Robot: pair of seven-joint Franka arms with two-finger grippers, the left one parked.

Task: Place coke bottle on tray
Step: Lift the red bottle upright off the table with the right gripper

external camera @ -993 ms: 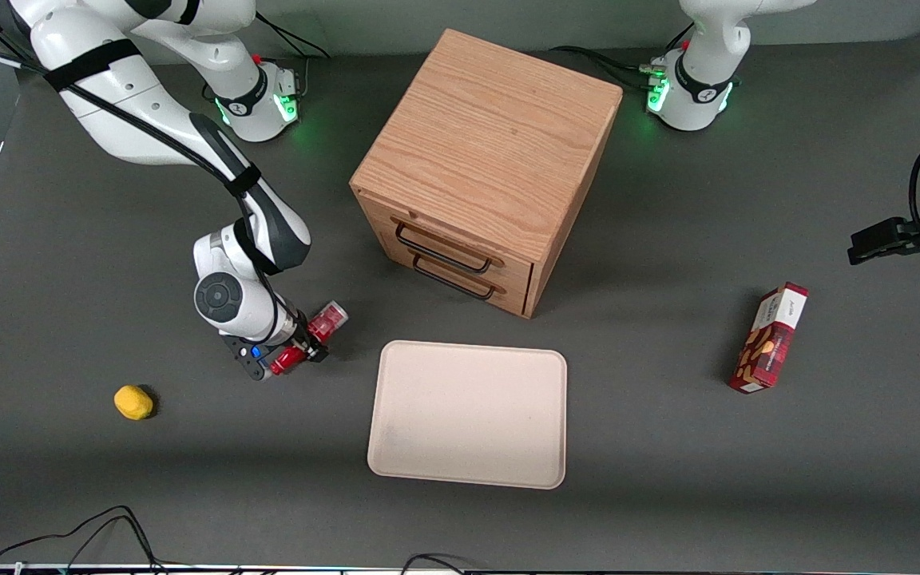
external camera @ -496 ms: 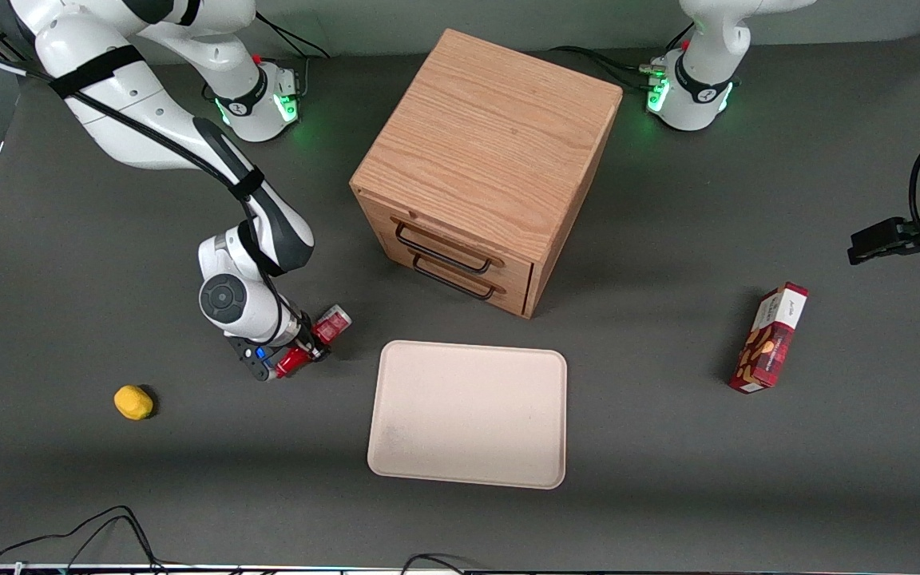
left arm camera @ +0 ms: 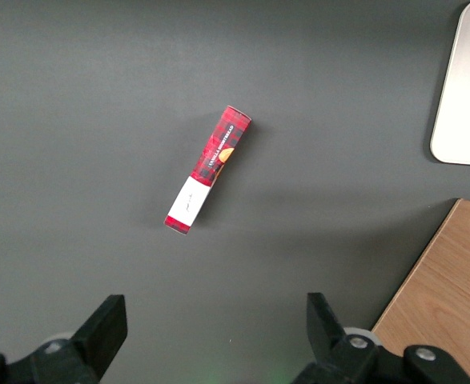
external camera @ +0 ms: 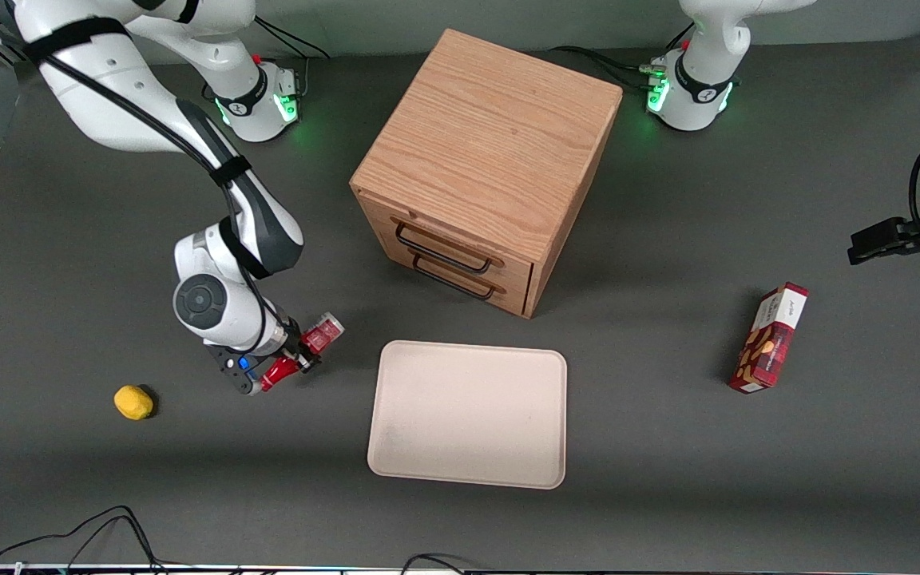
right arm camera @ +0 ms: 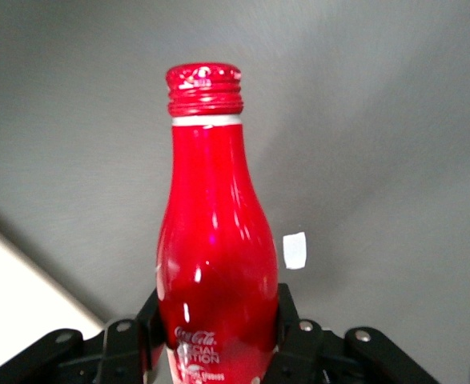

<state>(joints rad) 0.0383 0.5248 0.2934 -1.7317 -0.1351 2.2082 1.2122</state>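
Observation:
My right gripper [external camera: 295,358] is shut on the coke bottle [external camera: 304,350], a slim red bottle with white script. It holds the bottle by its lower body, lying nearly level well above the table, beside the tray's short edge toward the working arm's end. In the right wrist view the black fingers [right arm camera: 289,324] clamp both sides of the bottle [right arm camera: 214,232], and its red cap points away from the gripper [right arm camera: 217,328]. The pale beige tray [external camera: 468,415] lies flat in front of the drawer cabinet, and nothing is on it. A corner of the tray shows in the right wrist view [right arm camera: 14,292].
A wooden cabinet [external camera: 484,160] with two drawers stands farther from the front camera than the tray. A small yellow object [external camera: 133,402] lies toward the working arm's end. A red snack box [external camera: 769,339] lies toward the parked arm's end; it also shows in the left wrist view [left arm camera: 209,168].
My right gripper, now shut on the bottle, has shifted a little away from the tray and toward the front camera. The wrist looks raised.

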